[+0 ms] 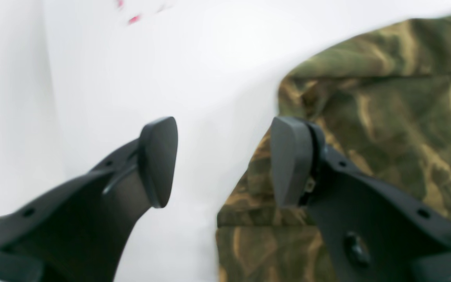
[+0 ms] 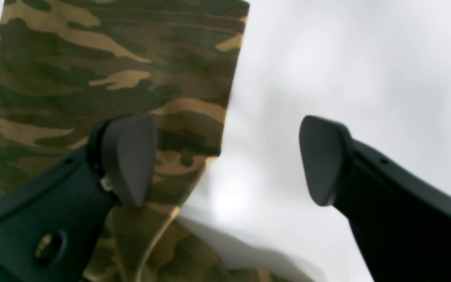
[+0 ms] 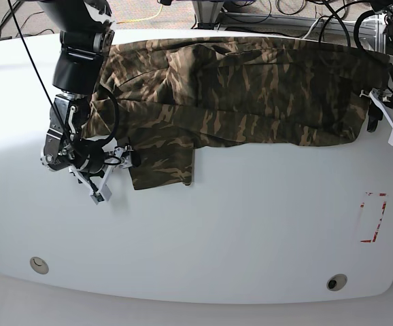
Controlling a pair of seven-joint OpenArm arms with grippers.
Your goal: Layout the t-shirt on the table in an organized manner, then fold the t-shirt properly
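**Two open tools at the edges of a camouflage t-shirt on a white tabletop**

We see the left tool [image 1: 223,162] with its two dark fingers spread well apart and nothing between them. In its wrist view one finger hangs over bare white surface and the other over the edge of the t-shirt [image 1: 386,117]. In the base view this tool [image 3: 387,122] sits at the right side of the scene, just beside the shirt's right edge.

The right tool [image 2: 225,160] is also spread wide and holds nothing. In its wrist view one finger lies over the camouflage cloth and the other over bare white. In the base view it [image 3: 115,173] sits at the left, just beside a flap of cloth that reaches toward the near side; we cannot tell whether it touches the cloth.

The t-shirt [image 3: 251,95] lies across the far half of the tabletop [image 3: 217,238], stretched left to right, wrinkled and partly doubled over itself, in dark green, brown and tan patches.

On the near half of the white tabletop, a red-outlined rectangle [image 3: 373,217] sits at the right, well apart from the shirt. Two round holes lie along the near edge, one at the left [image 3: 39,265] and one at the right [image 3: 336,282].
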